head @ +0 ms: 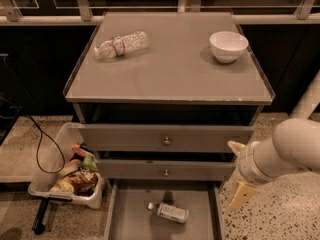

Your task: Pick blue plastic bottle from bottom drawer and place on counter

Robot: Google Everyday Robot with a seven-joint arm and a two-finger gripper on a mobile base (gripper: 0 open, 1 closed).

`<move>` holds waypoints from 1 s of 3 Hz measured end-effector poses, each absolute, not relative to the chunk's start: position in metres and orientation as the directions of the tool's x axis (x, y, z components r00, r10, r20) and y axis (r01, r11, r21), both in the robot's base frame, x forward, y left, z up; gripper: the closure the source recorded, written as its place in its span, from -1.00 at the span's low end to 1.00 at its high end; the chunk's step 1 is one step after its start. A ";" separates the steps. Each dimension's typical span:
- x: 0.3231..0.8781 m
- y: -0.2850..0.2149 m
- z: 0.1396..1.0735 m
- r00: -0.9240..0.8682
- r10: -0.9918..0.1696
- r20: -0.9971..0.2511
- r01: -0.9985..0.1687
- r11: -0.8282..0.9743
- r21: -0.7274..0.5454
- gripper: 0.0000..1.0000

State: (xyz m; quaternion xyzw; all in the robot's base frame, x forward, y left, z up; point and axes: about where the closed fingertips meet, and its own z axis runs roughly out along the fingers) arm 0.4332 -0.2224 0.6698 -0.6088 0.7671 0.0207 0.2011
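The blue plastic bottle (170, 212) lies on its side on the floor of the open bottom drawer (130, 219), with its white cap pointing left. My gripper (232, 176) hangs at the right of the cabinet, level with the middle drawer, above and to the right of the bottle. It is open and empty, with one pale finger (234, 146) up and the other (241, 195) down. The counter (175, 69) is the cabinet's flat grey top.
A crinkly clear bottle (122, 44) lies at the counter's back left and a white bowl (228, 45) stands at its back right. A white tray of snack bags (75, 179) and a black cable (42, 144) are on the floor left of the cabinet.
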 end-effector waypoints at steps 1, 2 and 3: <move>0.440 -0.224 0.614 -0.198 -0.894 -0.402 -0.947 0.280 -0.157 -1.00; 0.445 -0.209 0.596 -0.185 -0.821 -0.540 -0.950 0.290 -0.116 -1.00; 0.443 -0.206 0.594 -0.178 -0.810 -0.559 -0.951 0.287 -0.113 -1.00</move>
